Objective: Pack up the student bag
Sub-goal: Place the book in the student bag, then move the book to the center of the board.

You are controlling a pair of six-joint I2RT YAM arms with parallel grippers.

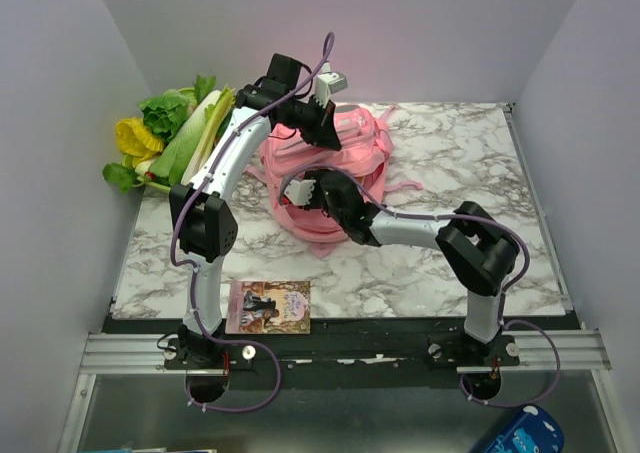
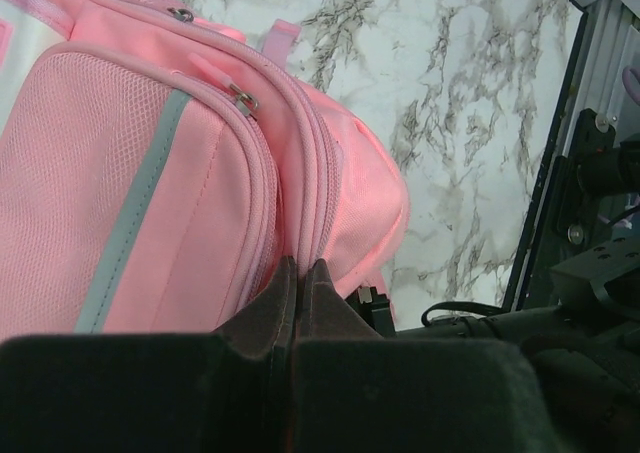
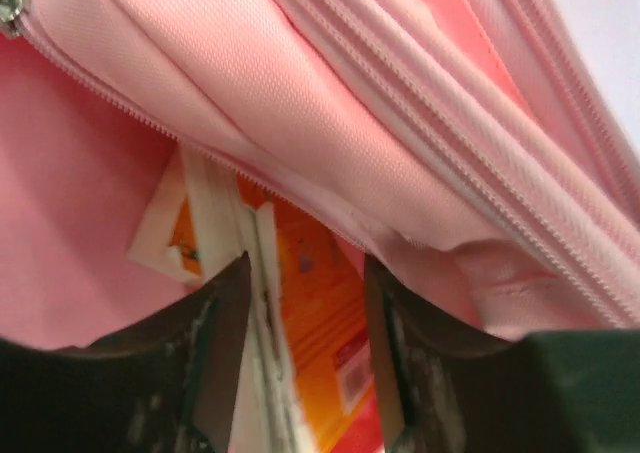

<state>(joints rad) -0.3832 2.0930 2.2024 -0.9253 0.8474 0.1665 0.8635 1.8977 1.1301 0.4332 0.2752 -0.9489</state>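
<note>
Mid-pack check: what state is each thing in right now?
student bag: main compartment unzipped, front pocket zipped shut.
left tool: shut, pinching the bag's seam.
right tool: open, inside the bag's opening.
orange book: inside the bag, between the right tool's jaws.
picture book: flat on the table's near edge, unpacked.

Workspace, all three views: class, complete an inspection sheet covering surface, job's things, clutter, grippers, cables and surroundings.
Surface: marbled table.
Job's things: pink backpack at the middle back, one zip open; orange book in that opening; second book at the near edge.
Clutter: leafy vegetables at the back left corner.
Grippers: left gripper shut, tips against the backpack's side; right gripper open around the orange book.
Cables: purple cables run along both arms.
Surroundings: white walls; blue object off the table, near right.
</note>
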